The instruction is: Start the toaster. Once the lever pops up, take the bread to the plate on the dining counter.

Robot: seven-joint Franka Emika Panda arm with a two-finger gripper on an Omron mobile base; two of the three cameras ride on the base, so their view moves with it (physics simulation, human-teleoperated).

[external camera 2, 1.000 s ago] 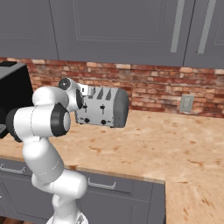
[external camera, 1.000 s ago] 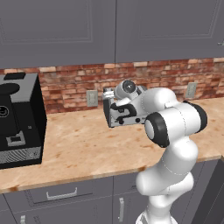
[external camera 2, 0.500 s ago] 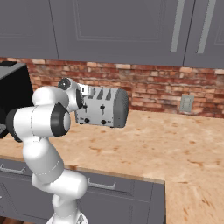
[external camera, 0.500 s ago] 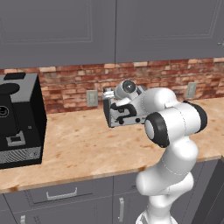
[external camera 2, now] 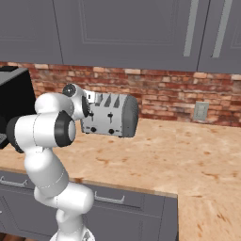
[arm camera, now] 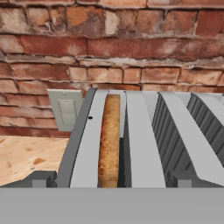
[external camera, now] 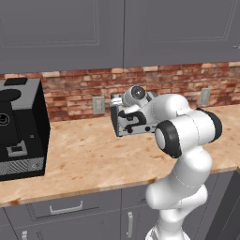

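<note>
Bread (arm camera: 109, 140) is sitting deep in the leftmost slot of the silver toaster (external camera 2: 112, 115), which is standing on the countertop (external camera 2: 188, 160) by the brick wall. Jaws are hanging wide open, holding nothing, at about 6 o'clock below the slot. The slice is probably light and crumbly, so pinching its flat faces near the top crust is looking safest.

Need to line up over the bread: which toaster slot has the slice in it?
The bread sits in the toaster's end slot nearest the wall outlet, leftmost in the hand view. The slots to its right look empty.
</note>
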